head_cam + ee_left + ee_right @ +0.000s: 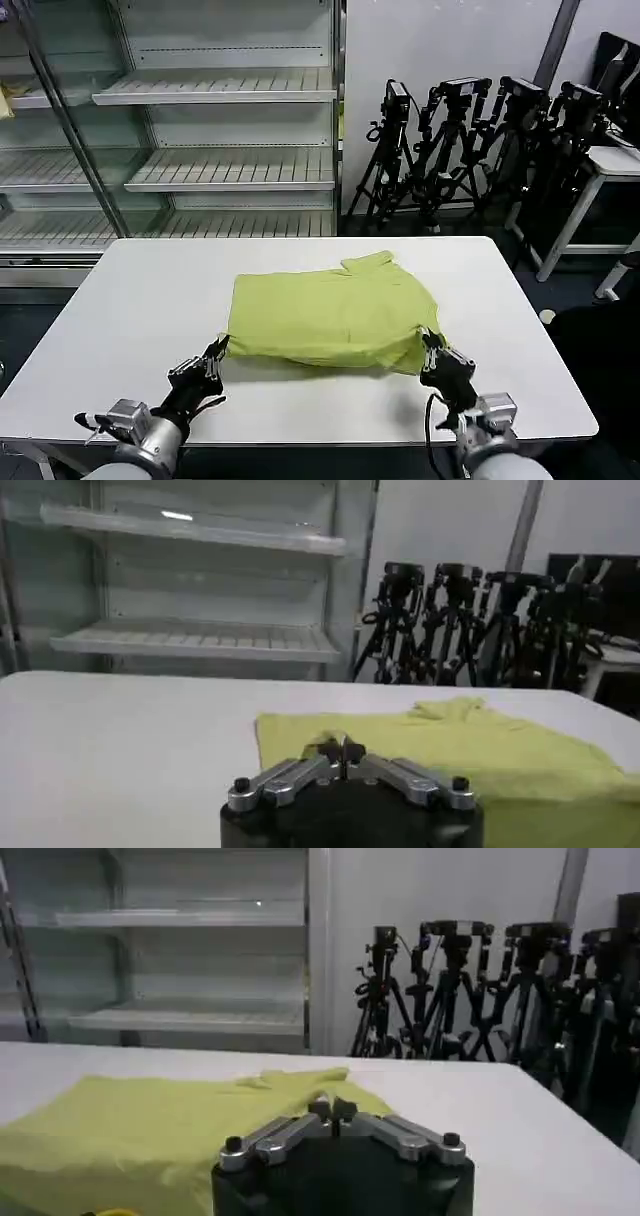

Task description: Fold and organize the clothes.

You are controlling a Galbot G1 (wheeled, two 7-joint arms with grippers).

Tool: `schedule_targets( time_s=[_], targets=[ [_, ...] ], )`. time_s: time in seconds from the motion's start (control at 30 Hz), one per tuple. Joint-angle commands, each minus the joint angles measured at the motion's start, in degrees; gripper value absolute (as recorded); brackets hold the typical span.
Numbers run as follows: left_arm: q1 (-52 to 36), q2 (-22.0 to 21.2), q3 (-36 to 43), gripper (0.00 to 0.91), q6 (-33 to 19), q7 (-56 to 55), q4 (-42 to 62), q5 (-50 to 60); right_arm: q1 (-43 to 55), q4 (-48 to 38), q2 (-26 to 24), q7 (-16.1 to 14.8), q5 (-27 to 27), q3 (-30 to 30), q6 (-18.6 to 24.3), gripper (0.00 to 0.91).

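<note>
A lime yellow-green shirt [330, 318] is partly lifted near the middle of the white desk [130, 300], its collar toward 3 o'clock and its near edge toward the robot. The left end effector [213, 354] sits at the shirt's 7 o'clock corner, fingers clenched together with the tips against the fabric's edge. The right end effector [432, 345] sits at the 5 o'clock corner, fingers pinched on the bunched cloth there.
</note>
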Motion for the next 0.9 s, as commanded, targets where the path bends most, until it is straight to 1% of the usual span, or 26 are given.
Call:
schedule_targets(
  time_s=[0.03,0.53,0.6,0.63,0.67,0.7,0.73,0.9],
  targets=[
    [-5.6,0.6,1.6,0.02,-0.1,0.0,6.1,-0.4,8.0,-6.1,-0.6,-0.2,1.6,-2.7,-0.7,0.0],
    [-10.5,0.4,5.6,0.02,0.4,-0.1,11.8,3.4,16.8,-15.2,0.5,-1.5,-0.1,-6.8,-1.2,0.0],
    [-10.8,0.3,5.8,0.04,0.4,-0.2,12.3,3.5,17.3,-16.3,0.9,-1.5,-1.1,-7.3,-0.8,0.0],
    [-10.9,0.2,5.8,0.191,0.4,-0.4,12.5,3.6,17.4,-16.8,1.1,-1.5,-1.7,-7.5,-0.5,0.02],
    [-11.0,0.1,5.9,0.333,0.4,-0.6,12.6,3.6,17.4,-17.2,1.4,-1.6,-2.2,-7.7,-0.4,0.232],
    [-11.1,0.0,6.1,0.766,0.4,-0.7,12.7,3.6,17.4,-17.4,1.6,-1.6,-2.5,-7.9,-0.4,0.877],
    [-11.2,-0.1,6.2,0.907,0.4,-0.8,12.8,3.6,17.4,-17.6,1.8,-1.6,-2.8,-7.9,-0.5,0.907],
    [-11.0,-0.5,6.1,0.907,0.4,-1.3,12.9,3.3,16.7,-17.8,2.5,-1.9,-4.9,-8.4,-0.6,0.907]
  ],
)
